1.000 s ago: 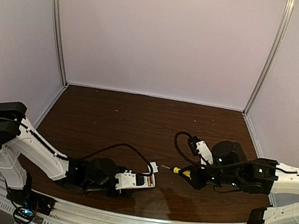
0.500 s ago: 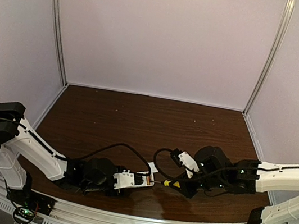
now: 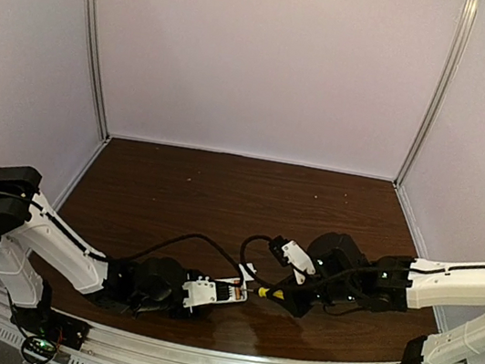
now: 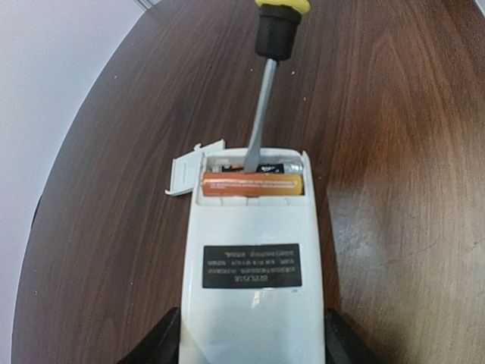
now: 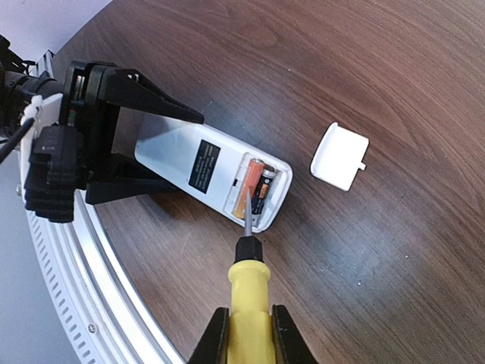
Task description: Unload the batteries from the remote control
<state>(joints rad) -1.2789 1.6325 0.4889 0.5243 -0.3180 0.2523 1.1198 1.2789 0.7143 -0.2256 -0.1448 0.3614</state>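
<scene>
The remote control (image 4: pixel 250 273) lies face down on the table, its battery bay open at the far end. My left gripper (image 4: pixel 251 345) is shut on the remote's near end, one finger against each long side. Two batteries lie side by side in the bay, an orange one (image 4: pixel 252 184) and a dark one (image 4: pixel 271 167) behind it. My right gripper (image 5: pixel 248 334) is shut on the yellow handle of a screwdriver (image 5: pixel 248 292). Its metal tip reaches into the bay between the orange battery (image 5: pixel 246 183) and the dark battery (image 5: pixel 264 188). In the top view, remote (image 3: pixel 218 292) and screwdriver (image 3: pixel 260 291) meet near the table's front.
The small white square cover (image 5: pixel 340 155) lies loose on the wood just beside the remote's open end. The table's metal front rail (image 5: pixel 83 280) runs close in front of the left gripper (image 5: pixel 114 136). Dark wooden table surface (image 3: pixel 222 197) stretches to the back walls.
My right arm has carried the screwdriver leftward to the remote, and its tip now sits in the battery bay. The left gripper and remote have barely moved.
</scene>
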